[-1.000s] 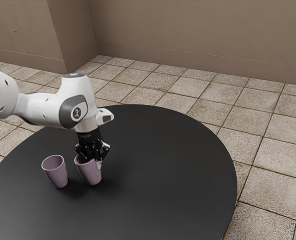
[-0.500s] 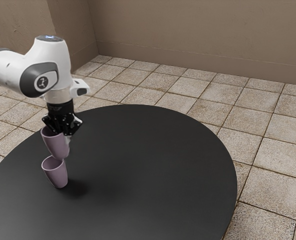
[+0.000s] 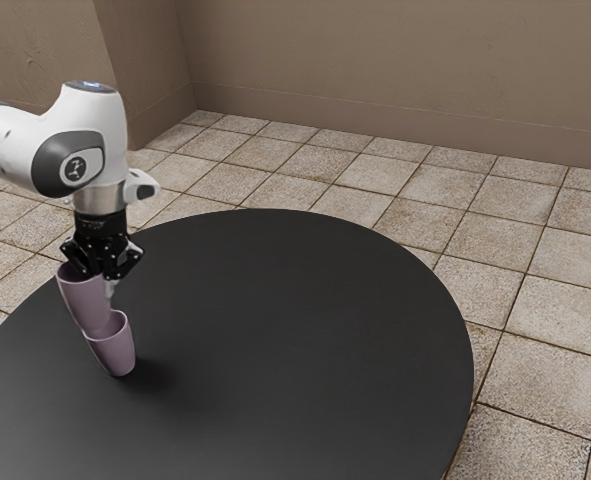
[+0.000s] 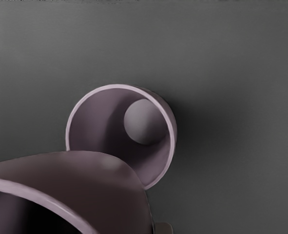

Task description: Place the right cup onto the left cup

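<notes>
High over the table, my gripper (image 3: 103,272) is shut on the wall of the right cup (image 3: 82,298), a mauve cup held mouth up. The left cup (image 3: 118,354), of the same colour, stands upright on the black table, lower and a little toward the exterior view's right. In the wrist view the held cup (image 4: 105,181) covers part of the rim of the standing cup (image 4: 75,119), whose inside shows. The held cup's lower end overlaps that rim in the exterior view; whether they touch I cannot tell.
The round black table (image 3: 305,330) extends toward the exterior view's right, with its curved edge beyond. Tiled floor (image 3: 545,320) surrounds it, and a brown wall (image 3: 395,70) rises behind.
My gripper has lifted the right cup off the table and carried it to the exterior view's left, past the left cup's middle, lowering slightly at the end. The left cup has stayed put.
</notes>
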`<state>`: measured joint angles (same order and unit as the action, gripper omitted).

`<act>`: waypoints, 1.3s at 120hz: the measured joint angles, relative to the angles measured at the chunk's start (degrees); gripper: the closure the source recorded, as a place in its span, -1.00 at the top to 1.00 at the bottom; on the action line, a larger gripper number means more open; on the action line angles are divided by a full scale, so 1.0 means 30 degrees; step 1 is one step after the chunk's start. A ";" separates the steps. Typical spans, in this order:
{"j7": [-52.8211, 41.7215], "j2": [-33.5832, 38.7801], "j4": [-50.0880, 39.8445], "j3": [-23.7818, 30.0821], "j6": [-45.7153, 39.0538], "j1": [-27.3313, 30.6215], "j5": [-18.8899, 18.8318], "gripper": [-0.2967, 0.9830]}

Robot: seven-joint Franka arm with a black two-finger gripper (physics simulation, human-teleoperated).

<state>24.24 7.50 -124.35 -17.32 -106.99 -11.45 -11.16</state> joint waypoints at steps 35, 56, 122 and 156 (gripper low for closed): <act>0.0328 -0.1033 0.0522 -0.0002 -0.0798 0.0222 0.0168 -0.69; 0.0461 -0.1281 0.0438 -0.0003 -0.1227 0.0361 0.0326 -0.69; 0.0711 -0.1555 -0.0231 -0.0027 -0.2200 0.0462 0.0860 -0.69; 0.0779 -0.1532 -0.0422 -0.0100 -0.2592 0.0588 0.0961 -0.69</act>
<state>26.58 2.90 -125.61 -17.62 -114.76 -9.68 -8.28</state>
